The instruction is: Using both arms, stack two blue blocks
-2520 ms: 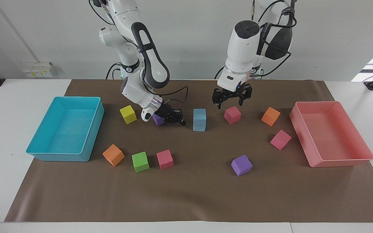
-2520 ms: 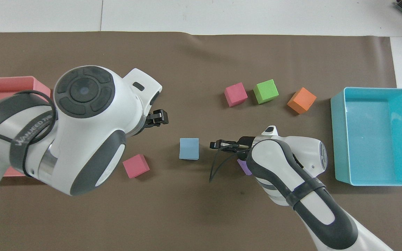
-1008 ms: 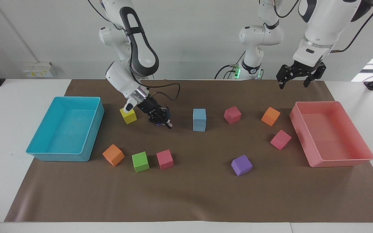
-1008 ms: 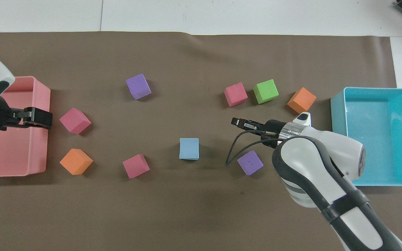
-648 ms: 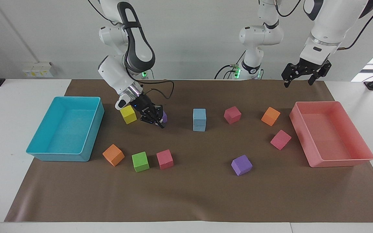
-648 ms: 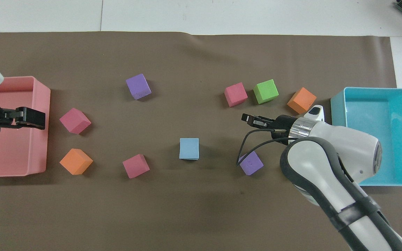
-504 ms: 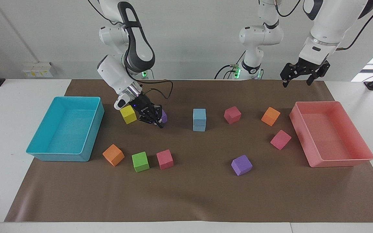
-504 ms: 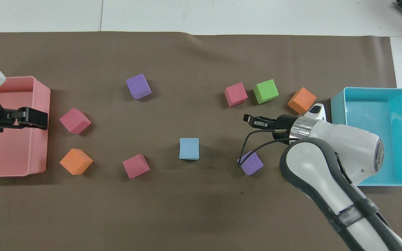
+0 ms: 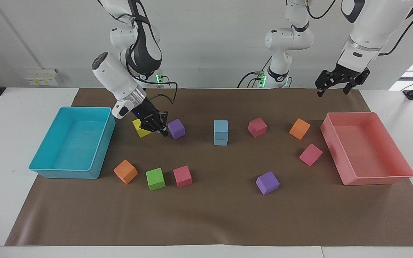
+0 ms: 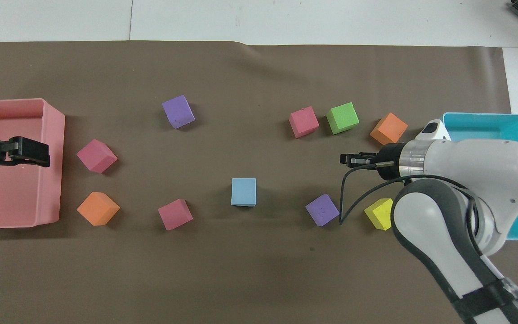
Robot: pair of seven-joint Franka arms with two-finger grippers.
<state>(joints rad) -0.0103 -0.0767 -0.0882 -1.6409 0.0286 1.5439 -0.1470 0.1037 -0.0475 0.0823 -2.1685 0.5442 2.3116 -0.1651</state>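
Note:
The two blue blocks stand stacked in the middle of the brown mat, one blue block squarely on the other. From overhead only the upper one shows. Nothing holds them. My right gripper hangs well above the mat between a yellow cube and a purple cube, well apart from the stack; it also shows in the overhead view. My left gripper is open, empty and raised over the middle of the pink tray's length; it also shows from overhead.
A turquoise tray stands at the right arm's end. Orange, green and pink cubes lie farther out. A pink cube, an orange cube, another pink cube and a purple cube lie toward the pink tray.
My right gripper has drawn back from the blue stack toward the turquoise tray, uncovering the purple cube. My left arm has lifted away to above the pink tray. The stack has not moved.

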